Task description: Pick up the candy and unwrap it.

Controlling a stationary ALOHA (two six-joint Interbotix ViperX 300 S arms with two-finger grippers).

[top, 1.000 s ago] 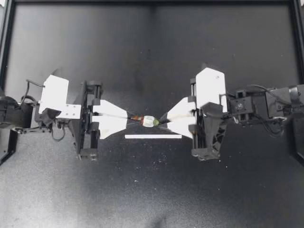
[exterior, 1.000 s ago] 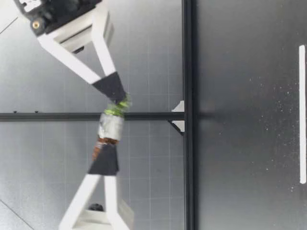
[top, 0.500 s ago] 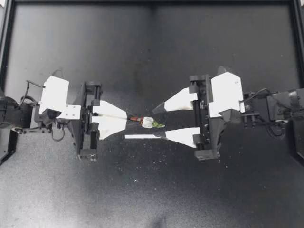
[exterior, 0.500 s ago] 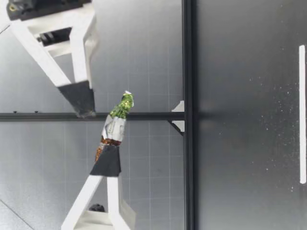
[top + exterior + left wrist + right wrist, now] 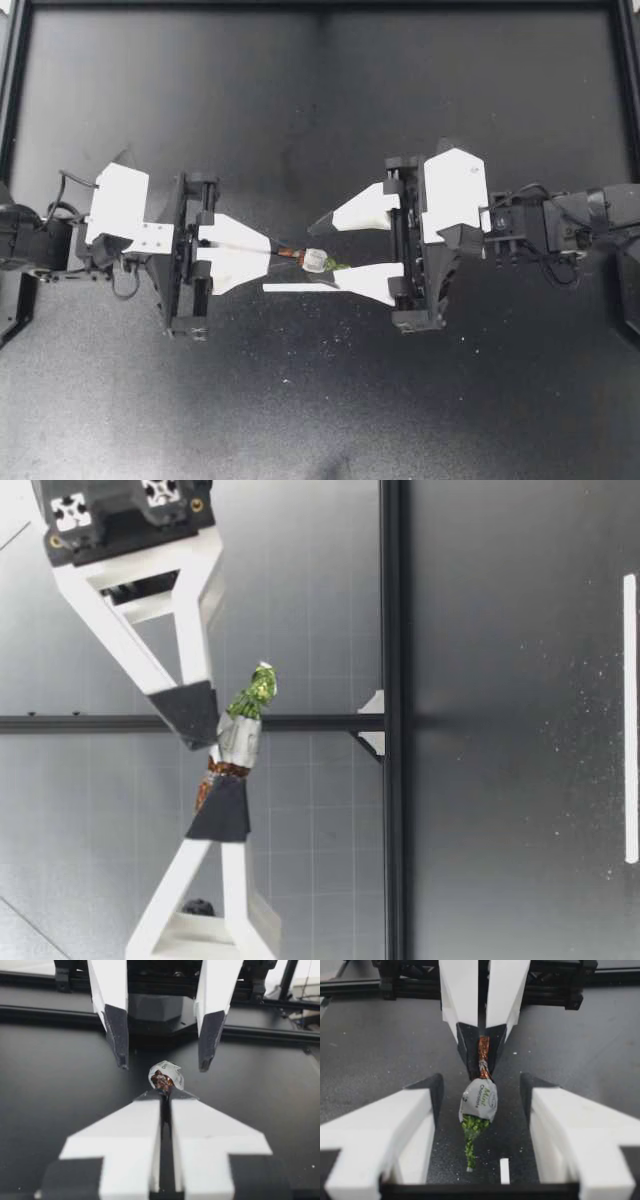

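Our left end effector point(image 5: 268, 253) comes in from the left of the frame with its fingers pressed together, pinching the brown twisted end of the candy point(image 5: 316, 261). The candy sits pretty much dead centre in the top view. The low view shows the candy point(image 5: 238, 738) held up in the air, well above the worktop point(image 5: 320, 100), a silver middle with the green twist sticking out free.

Our right end effector point(image 5: 324, 256) comes in from the right and is spread wide, one finger on either side of the candy. On its own wrist camera the candy point(image 5: 480, 1100) hangs between the fingers point(image 5: 395, 1125), touching neither one.

Other stuff: a thin white strip point(image 5: 295, 288) lies flat on the worktop just below the candy in the top view, and its right end is tucked under the right end effector's lower finger. A black frame point(image 5: 320, 5) runs along the worktop's edges, well apart from everything.
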